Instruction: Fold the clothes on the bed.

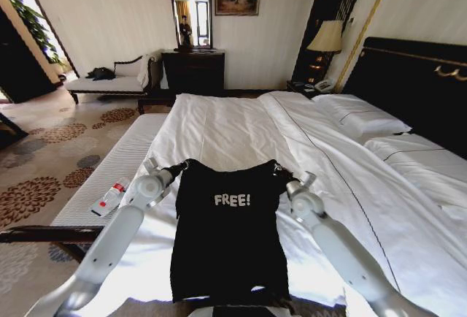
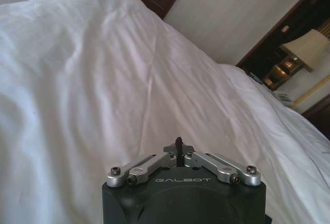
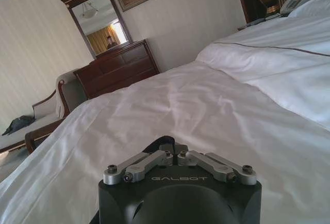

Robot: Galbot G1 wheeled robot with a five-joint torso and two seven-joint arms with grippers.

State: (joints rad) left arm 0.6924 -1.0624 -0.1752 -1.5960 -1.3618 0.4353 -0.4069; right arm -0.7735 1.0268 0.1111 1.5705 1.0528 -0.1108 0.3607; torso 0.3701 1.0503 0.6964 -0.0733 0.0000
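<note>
The clothes are one black T-shirt (image 1: 230,244) with white "FREE!" lettering, spread lettering-up at the near edge of the bed (image 1: 219,123). My left gripper (image 1: 177,168) is shut on its left shoulder and my right gripper (image 1: 282,174) is shut on its right shoulder, so the top edge is stretched between them. In the left wrist view the left gripper (image 2: 178,150) has its jaws together with a sliver of black cloth pinched in them. A fold of black cloth likewise shows in the shut right gripper (image 3: 168,149) in the right wrist view. The white duvet stretches away beyond both.
A narrow white bench (image 1: 117,167) with a small bottle (image 1: 109,197) on it runs along the bed's left side. Pillows (image 1: 365,116) and the dark headboard (image 1: 416,76) are at the right. A dresser (image 1: 193,71), a chaise (image 1: 109,82) and a lamp (image 1: 326,37) stand along the far wall.
</note>
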